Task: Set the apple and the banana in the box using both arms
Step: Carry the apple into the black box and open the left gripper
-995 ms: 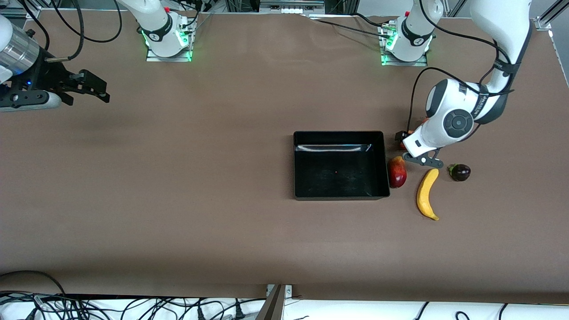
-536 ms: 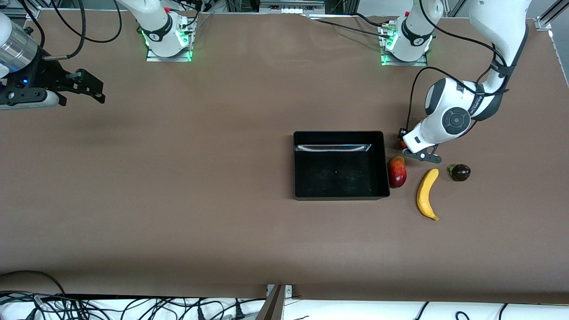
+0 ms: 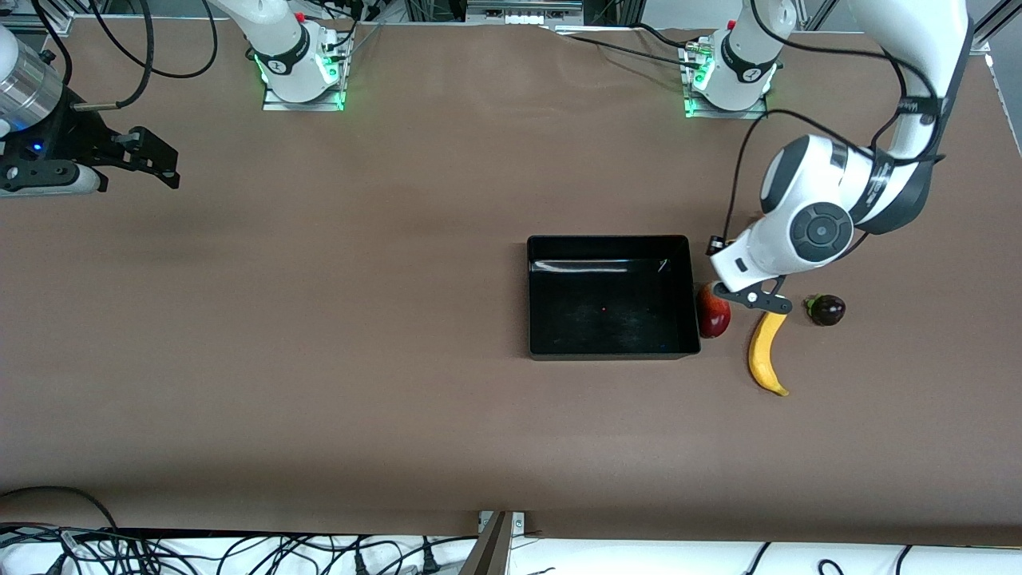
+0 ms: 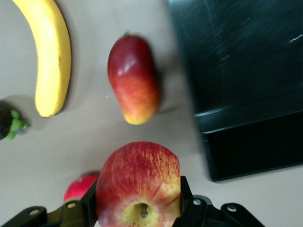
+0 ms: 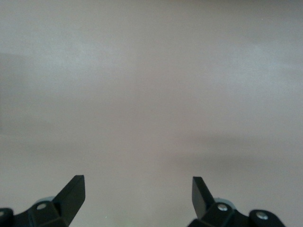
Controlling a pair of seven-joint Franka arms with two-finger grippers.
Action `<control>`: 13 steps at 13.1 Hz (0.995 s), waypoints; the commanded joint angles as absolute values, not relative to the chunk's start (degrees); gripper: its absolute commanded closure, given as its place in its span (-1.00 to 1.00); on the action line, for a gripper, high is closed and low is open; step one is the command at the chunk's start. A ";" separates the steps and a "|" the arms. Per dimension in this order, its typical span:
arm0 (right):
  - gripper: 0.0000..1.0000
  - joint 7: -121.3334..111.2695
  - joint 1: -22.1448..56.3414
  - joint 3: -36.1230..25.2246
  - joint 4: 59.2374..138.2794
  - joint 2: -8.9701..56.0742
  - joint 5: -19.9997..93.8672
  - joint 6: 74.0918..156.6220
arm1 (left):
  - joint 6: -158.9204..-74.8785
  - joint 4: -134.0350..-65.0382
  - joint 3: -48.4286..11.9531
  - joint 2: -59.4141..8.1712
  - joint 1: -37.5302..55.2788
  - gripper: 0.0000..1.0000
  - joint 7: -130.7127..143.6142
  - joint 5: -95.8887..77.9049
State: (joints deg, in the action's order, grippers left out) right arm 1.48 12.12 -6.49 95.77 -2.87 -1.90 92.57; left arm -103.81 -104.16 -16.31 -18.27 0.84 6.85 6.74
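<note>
Apple gripped, nothing boxed yet.
Left gripper (image 4: 138, 208) clamps the apple (image 4: 138, 184) beside the empty box (image 3: 611, 297); the banana (image 3: 767, 354) lies on the table near it. Right gripper (image 5: 137, 189) waits, jaws wide, at its table end.

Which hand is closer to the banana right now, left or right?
Left. The left hand, gripping the apple, is up beside the banana; the right hand is open over the right arm's end of the table.

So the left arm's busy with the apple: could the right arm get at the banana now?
Probably not soon: the right gripper, open, waits at its own end of the table; the banana lies past the box, under the left gripper.
</note>
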 commanded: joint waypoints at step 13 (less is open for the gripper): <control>-1.00 1.49 11.42 -5.80 94.31 -1.41 -2.37 94.22 | -117.07 -100.30 -16.43 -30.77 9.84 -1.00 17.05 3.16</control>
State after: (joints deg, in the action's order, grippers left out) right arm 1.49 12.00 -6.52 95.52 -1.86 -2.00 94.23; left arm -118.12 -102.09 -16.60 -33.44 9.57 17.59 3.82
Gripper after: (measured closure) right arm 0.000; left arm 0.106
